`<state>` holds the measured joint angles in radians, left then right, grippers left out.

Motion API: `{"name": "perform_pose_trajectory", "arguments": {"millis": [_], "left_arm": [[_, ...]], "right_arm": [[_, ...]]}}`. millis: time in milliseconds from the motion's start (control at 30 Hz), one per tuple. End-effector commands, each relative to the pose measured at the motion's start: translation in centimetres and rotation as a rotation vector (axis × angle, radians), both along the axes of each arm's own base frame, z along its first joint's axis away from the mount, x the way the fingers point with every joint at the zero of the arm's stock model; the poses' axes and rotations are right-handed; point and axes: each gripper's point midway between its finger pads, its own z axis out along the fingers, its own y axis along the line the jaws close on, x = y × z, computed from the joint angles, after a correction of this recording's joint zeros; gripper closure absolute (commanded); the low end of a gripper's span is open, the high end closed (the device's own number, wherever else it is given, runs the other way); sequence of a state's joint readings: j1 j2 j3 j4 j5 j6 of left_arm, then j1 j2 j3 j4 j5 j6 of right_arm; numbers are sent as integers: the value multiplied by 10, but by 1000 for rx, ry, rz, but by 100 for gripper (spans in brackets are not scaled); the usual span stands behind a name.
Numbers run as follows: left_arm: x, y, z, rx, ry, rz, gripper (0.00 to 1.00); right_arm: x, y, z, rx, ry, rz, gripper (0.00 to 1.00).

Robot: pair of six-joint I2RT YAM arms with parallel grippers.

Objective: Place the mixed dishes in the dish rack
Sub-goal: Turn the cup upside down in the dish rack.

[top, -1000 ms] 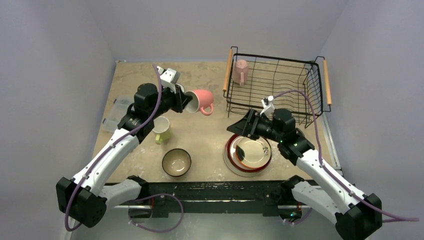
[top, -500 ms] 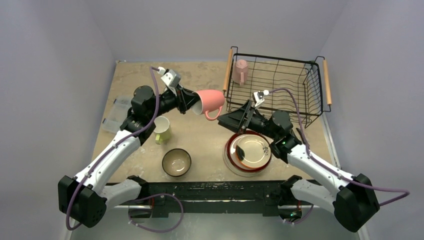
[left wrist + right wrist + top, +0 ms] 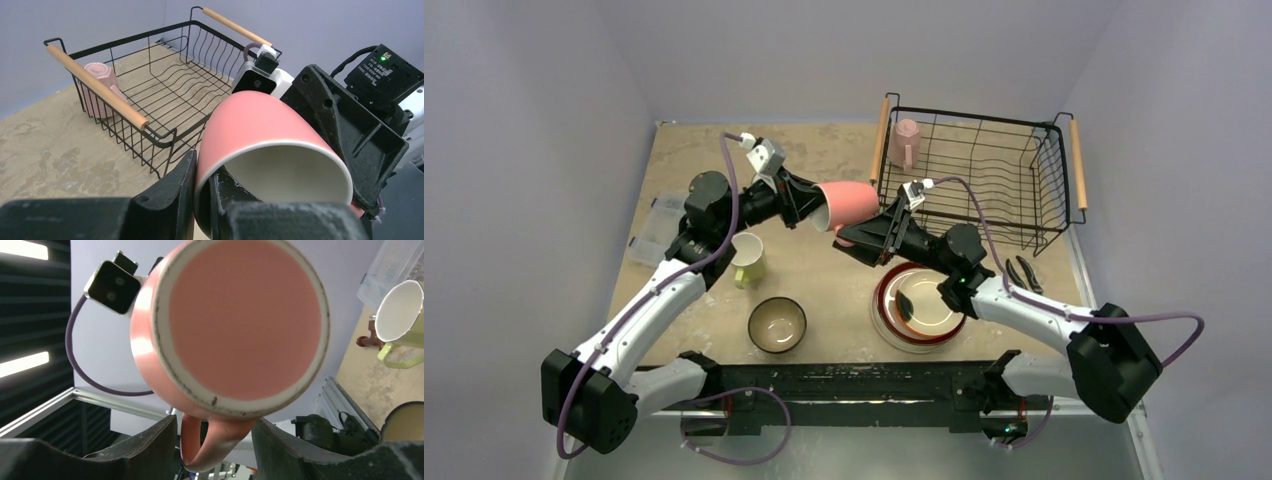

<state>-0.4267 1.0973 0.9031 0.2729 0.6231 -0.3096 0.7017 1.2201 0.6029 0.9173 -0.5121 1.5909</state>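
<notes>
Left tool [image 3: 810,209] is clenched on the rim of the salmon mug [image 3: 851,203], one finger inside, one outside. The mug is held off the tabletop [image 3: 824,280] on its side, base toward the right arm. It is just beside the left end of the dish rack [image 3: 969,115], outside it.

Right tool [image 3: 852,240] is released, jaws apart. Its fingers stand either side of the mug's handle, with gaps showing in the right wrist view.

Pale pink mug [image 3: 906,142] sits in the rack's far left corner. Yellow-green mug [image 3: 747,258], beige bowl [image 3: 776,325] and stacked plates [image 3: 921,305] rest on the tabletop.
</notes>
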Motion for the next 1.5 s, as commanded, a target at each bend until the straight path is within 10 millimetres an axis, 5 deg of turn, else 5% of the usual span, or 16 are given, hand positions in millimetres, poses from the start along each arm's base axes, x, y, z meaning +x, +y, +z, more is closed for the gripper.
{"name": "perform_pose_trajectory", "arguments": {"millis": [0, 400, 733, 833, 933, 1033, 1300, 1467], "left_arm": [[-12, -3, 46, -88, -141, -50, 100], [-15, -6, 46, -84, -135, -76, 100], [-12, -8, 43, -68, -100, -76, 100], [-9, -8, 40, -48, -70, -65, 82], [-6, -5, 39, -31, -62, -41, 60], [-1, 1, 35, -9, -54, 11, 49], [10, 19, 31, 73, -3, 137, 45], [14, 39, 31, 94, 1, 251, 44]], "right_arm": [[-1, -6, 46, 156, -61, -14, 46], [7, -3, 46, 200, -14, -13, 65], [4, 0, 46, 229, -5, 18, 100], [3, 0, 40, 217, 2, 20, 100], [-1, -2, 28, 196, 16, 27, 100], [-4, -7, 11, 164, 34, 13, 100], [-2, -21, -52, -110, 62, -91, 100], [8, -54, -90, -400, 36, -244, 100]]}}
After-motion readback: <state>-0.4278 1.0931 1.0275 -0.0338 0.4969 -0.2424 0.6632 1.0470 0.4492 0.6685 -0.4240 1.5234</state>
